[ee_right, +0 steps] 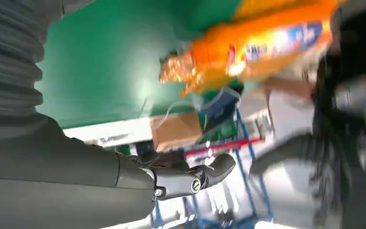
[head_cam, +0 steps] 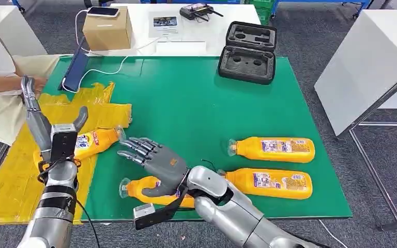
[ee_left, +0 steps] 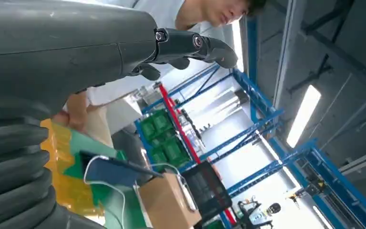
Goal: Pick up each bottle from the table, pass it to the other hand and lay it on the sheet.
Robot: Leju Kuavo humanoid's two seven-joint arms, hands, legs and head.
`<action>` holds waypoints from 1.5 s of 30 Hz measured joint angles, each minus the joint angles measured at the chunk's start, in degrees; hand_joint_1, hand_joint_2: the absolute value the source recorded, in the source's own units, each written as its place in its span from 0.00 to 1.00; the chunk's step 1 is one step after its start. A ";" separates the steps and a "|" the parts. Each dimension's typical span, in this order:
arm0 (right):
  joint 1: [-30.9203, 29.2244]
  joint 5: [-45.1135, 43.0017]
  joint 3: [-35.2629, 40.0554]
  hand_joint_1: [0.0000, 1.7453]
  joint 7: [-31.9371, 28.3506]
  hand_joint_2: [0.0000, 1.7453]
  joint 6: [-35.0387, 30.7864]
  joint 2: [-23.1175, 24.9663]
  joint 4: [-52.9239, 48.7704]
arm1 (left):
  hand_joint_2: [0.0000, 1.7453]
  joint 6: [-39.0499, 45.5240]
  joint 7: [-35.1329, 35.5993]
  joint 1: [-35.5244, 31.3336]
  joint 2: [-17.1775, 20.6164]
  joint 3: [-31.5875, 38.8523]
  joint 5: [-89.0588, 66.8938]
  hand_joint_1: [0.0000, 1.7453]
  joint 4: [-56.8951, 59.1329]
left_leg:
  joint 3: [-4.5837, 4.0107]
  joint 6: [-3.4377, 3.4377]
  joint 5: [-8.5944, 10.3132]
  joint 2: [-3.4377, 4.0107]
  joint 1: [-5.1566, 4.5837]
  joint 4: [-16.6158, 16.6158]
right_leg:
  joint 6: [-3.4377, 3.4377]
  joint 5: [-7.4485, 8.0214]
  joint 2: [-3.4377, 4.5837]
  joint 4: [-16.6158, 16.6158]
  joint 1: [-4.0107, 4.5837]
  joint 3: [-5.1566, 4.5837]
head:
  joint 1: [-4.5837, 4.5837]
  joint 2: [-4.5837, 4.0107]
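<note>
An orange bottle [head_cam: 95, 141] lies on the yellow sheet [head_cam: 10, 181] at the table's left, its cap toward the green mat. My left hand [head_cam: 44, 126] stands just left of it with fingers raised and apart, holding nothing; its fingers [ee_left: 190, 45] are empty in the left wrist view too. My right hand [head_cam: 152, 157] hovers with fingers spread over a second bottle [head_cam: 137, 188] near the front edge. Two more bottles [head_cam: 274, 149] [head_cam: 271, 183] lie to the right. The right wrist view shows the sheet's bottle [ee_right: 257, 43] blurred beyond the empty right hand [ee_right: 171, 179].
A person's arm [head_cam: 0, 82] rests at the table's left edge. A black foam case [head_cam: 248, 51], a cardboard box [head_cam: 106, 28] with a phone on it and a blue device [head_cam: 75, 67] with a white cable stand at the back. A white table [head_cam: 367, 57] is on the right.
</note>
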 measured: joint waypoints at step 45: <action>-9.42 2.08 11.71 0.00 3.87 1.00 2.34 -2.60 15.77 | 1.00 -3.08 -0.39 1.55 -2.71 -1.70 8.39 0.00 1.92 | -0.01 0.00 0.00 0.01 0.00 0.00 | 0.00 0.01 0.00 0.00 0.00 -0.01 | 0.02 0.00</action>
